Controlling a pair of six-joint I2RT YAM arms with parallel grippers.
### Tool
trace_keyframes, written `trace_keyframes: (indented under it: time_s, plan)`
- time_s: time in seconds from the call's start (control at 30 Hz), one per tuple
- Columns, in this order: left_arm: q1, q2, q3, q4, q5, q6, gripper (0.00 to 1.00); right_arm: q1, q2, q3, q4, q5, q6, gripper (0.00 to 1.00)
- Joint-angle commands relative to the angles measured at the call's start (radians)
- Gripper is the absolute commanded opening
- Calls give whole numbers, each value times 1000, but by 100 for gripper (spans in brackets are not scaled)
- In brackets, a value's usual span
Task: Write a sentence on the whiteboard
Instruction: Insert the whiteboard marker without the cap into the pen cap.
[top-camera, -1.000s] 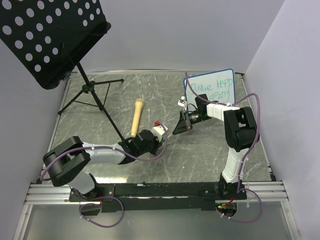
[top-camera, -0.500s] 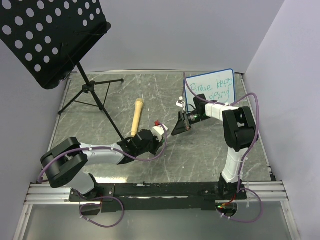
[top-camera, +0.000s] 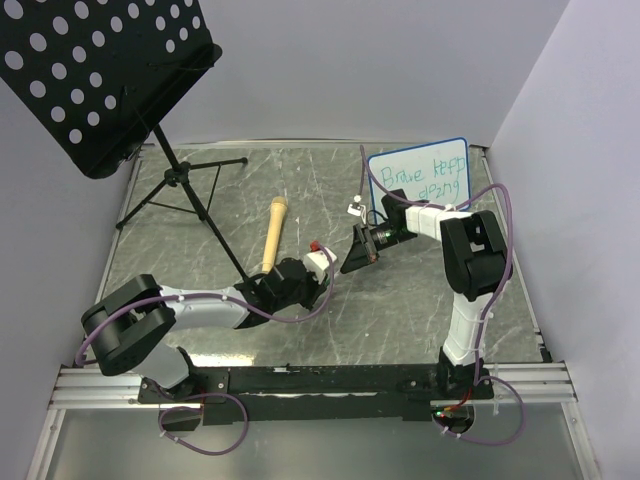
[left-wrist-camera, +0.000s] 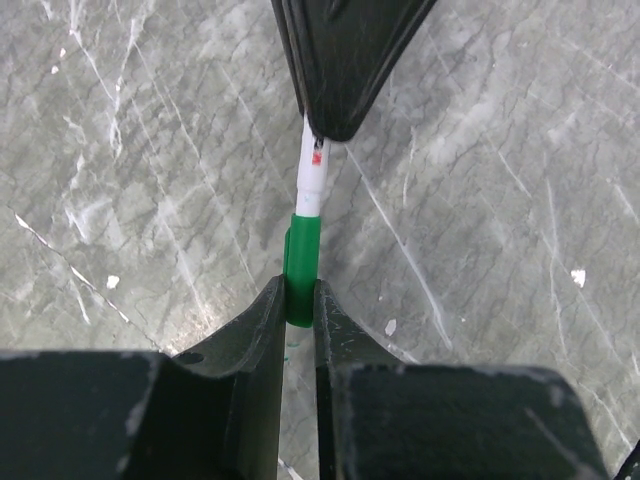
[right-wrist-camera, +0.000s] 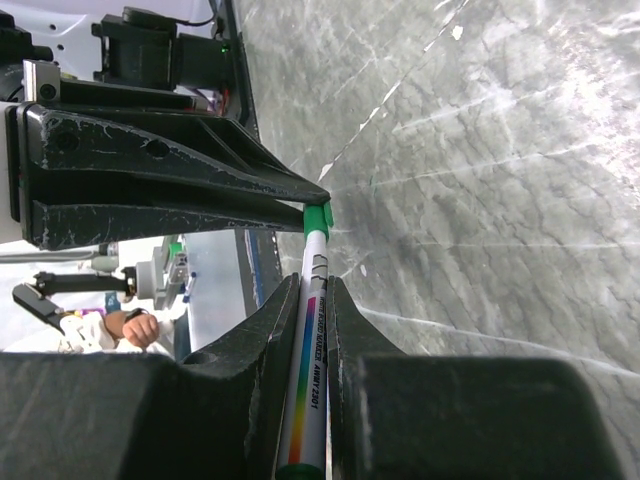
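Observation:
The whiteboard (top-camera: 420, 176), white with a blue rim, lies at the back right of the table. On it is the sentence (top-camera: 428, 178) in thin green letters, in two short lines. A white marker (right-wrist-camera: 312, 330) with a rainbow stripe sits between the jaws of my right gripper (right-wrist-camera: 313, 300), which is shut on it. Its green cap (left-wrist-camera: 302, 260) is pinched in my left gripper (left-wrist-camera: 300, 300), and the marker's white barrel (left-wrist-camera: 312, 180) runs from it up into the right fingers. In the top view the left gripper (top-camera: 322, 272) and right gripper (top-camera: 352, 262) meet tip to tip at mid-table.
A music stand with a black perforated panel (top-camera: 90, 70) rises at the back left, its tripod legs (top-camera: 180, 195) spread on the marble table (top-camera: 300, 180). A tan cylindrical object (top-camera: 272, 235) lies just left of the grippers. Walls close in behind and on the right.
The right gripper has shifted slightly left toward the left gripper, with the marker still in it. The left gripper has barely moved.

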Motion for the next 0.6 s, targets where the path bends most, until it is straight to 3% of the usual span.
trace_keyframes:
  time_s: [0.0,0.57]
  plan:
    - [-5,-2,73,89,11,-10,11,26,-1,33,-17,-49,-25,0]
    - [-5,72,184,153,15,-7,5,43,-14,26,-2,-49,-11,0]
